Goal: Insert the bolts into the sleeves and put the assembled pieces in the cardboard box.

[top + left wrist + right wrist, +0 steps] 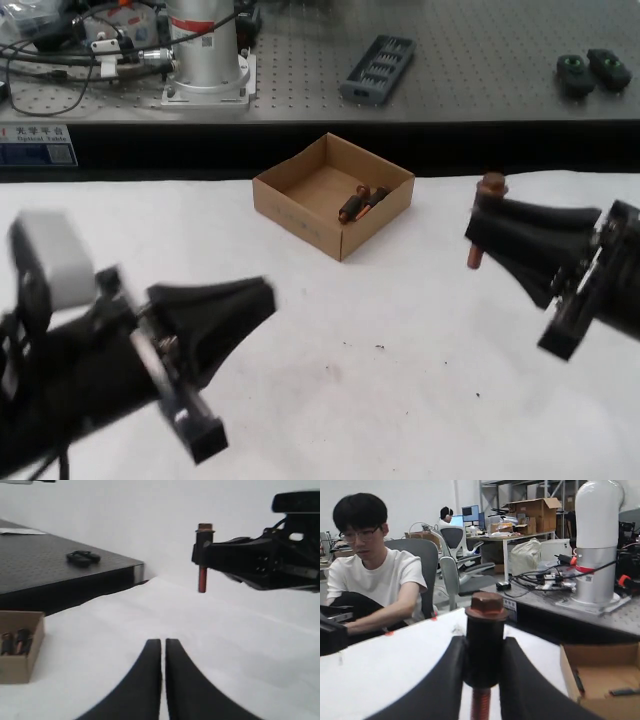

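1. The cardboard box (296,214) sits on the bench (400,330), toward its far edge, between the two arms.
2. Two assembled pieces (362,203) lie side by side in the box, in its right part.
3. The right gripper (478,232) hangs to the right of the box, apart from it. A sleeved bolt (491,186) stands upright between its fingers, clear of the bench.
4. The left gripper (265,292) is nearer and to the left of the box, well apart from the right gripper.
5. Behind the bench runs a rear table (480,60). On it a column base (205,60) stands at the left, a tray (378,67) lies behind the box, and two small parts (593,70) lie side by side at the far right.
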